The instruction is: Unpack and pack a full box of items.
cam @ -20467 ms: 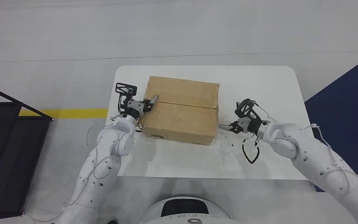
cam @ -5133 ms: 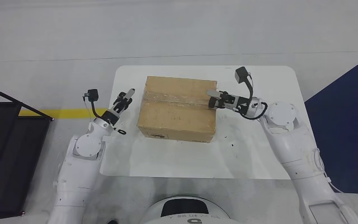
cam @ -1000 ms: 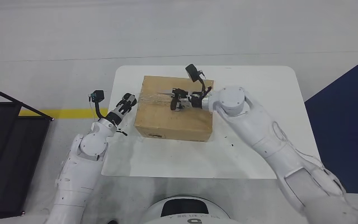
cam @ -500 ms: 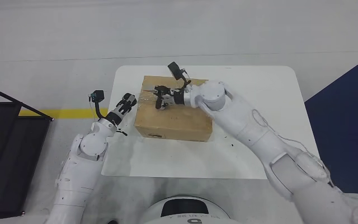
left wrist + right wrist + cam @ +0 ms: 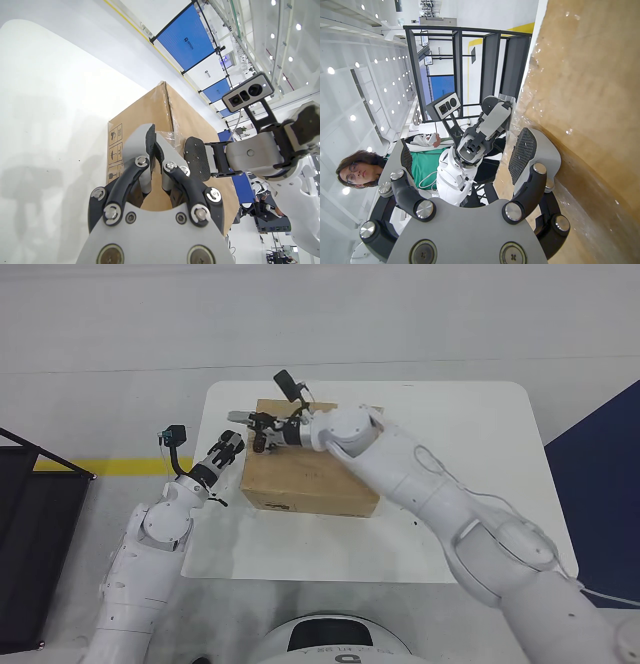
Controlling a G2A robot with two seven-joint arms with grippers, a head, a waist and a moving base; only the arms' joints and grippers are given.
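- Rubber-padded fingers on the left gripper [image 5: 154, 138] are pinched together at the box's end face, right beside the loose clear tape [image 5: 173, 135]; whether they've caught any can't be told.
- Right gripper [image 5: 463, 152] is spread wide at the seam's end.
- Cardboard box [image 5: 310, 479] sits mid-counter [image 5: 460, 484], flaps closed: stiff, probably heavy. The tape is thin and slick, so go for the lifted end.

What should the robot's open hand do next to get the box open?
Probably the right gripper should shut on the tape at the box's end edge. The box is closed, clear tape runs along its seam, and the jaws stand open across that edge. The left gripper, shut, sits at that same end.
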